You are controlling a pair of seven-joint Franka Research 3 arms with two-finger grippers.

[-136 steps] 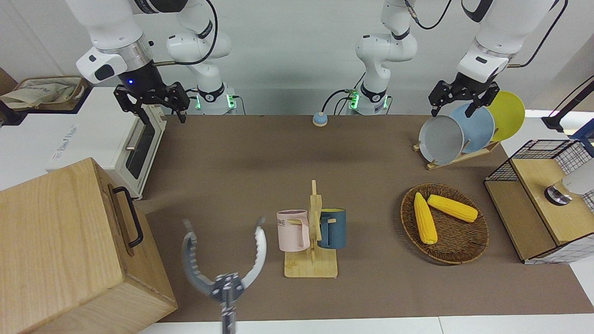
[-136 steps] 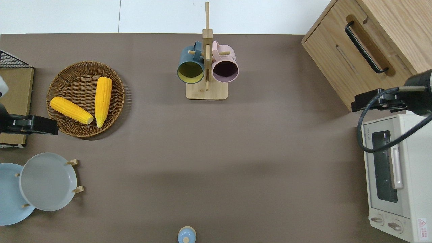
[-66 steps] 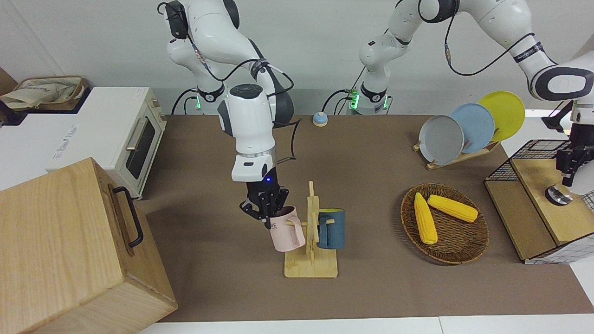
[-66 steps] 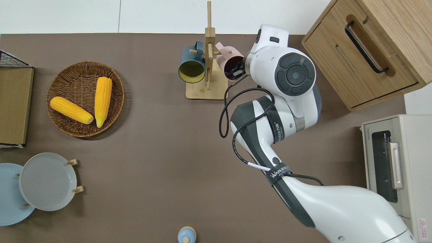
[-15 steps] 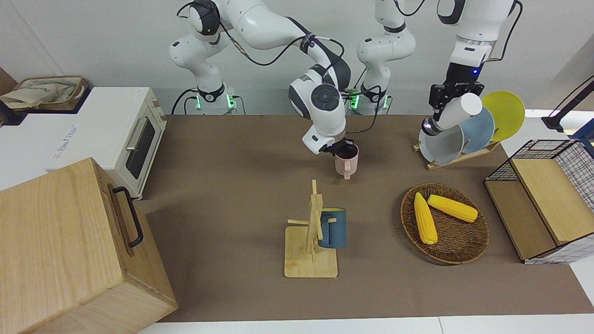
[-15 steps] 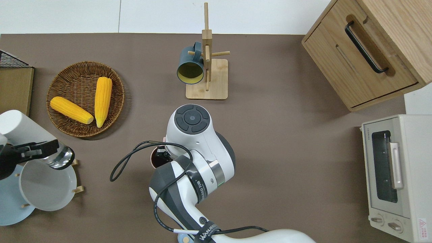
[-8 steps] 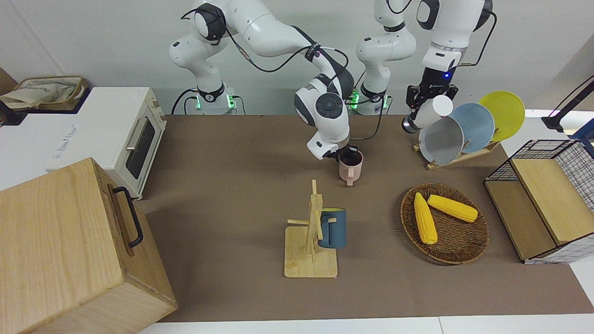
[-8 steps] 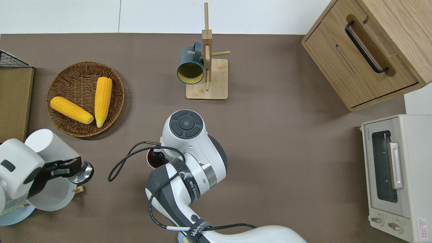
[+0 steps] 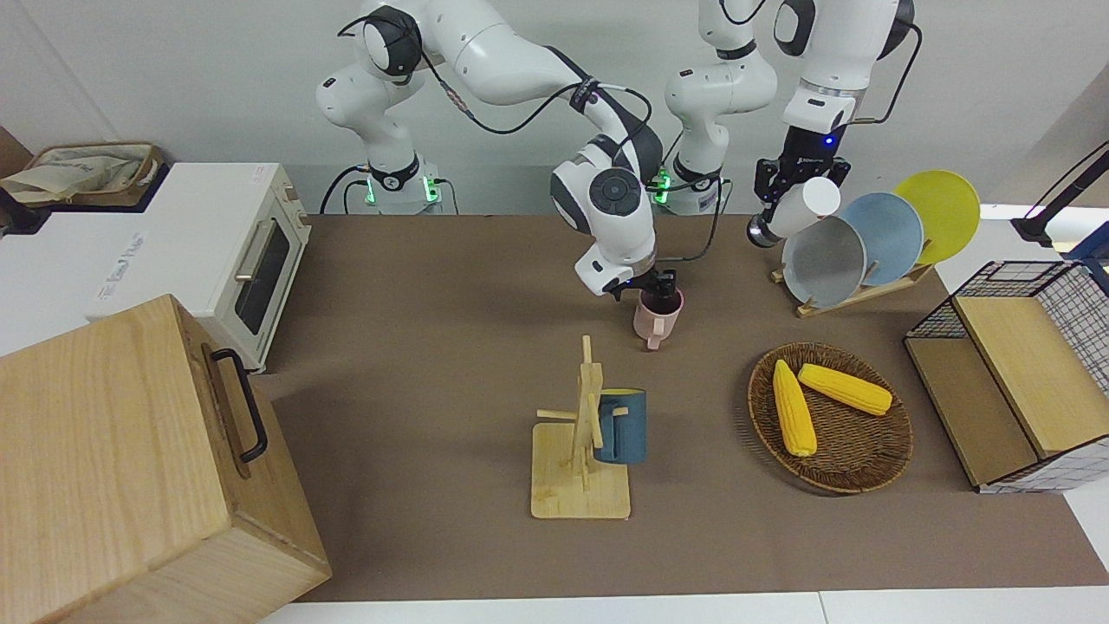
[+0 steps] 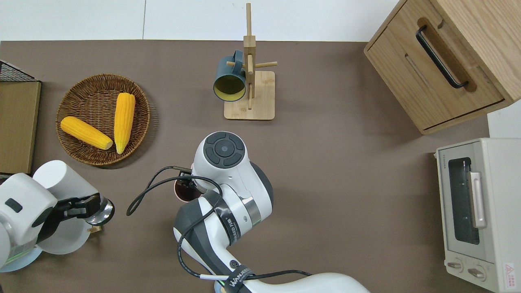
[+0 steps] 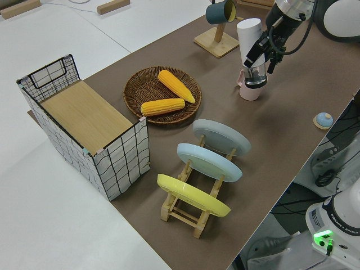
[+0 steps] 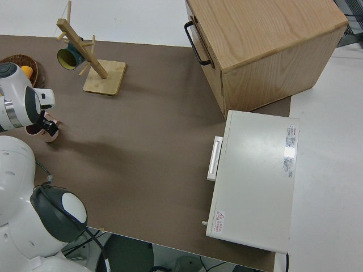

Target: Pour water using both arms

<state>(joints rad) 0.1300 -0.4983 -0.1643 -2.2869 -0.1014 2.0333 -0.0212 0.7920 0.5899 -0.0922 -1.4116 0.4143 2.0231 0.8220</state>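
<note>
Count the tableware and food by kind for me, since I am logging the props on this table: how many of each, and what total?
Mugs: 2, a pink mug and a blue mug
Plates: 3, a grey plate, a light blue plate and a yellow plate
Corn cobs: 2, and
White bottle: 1
Total: 8

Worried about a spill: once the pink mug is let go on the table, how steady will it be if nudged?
The pink mug stands upright on the flat table, so it probably slides rather than tips. It looks hard like ceramic, so likely stiff and breakable. Its handle sticks out sideways, so a knock there might spin it.
</note>
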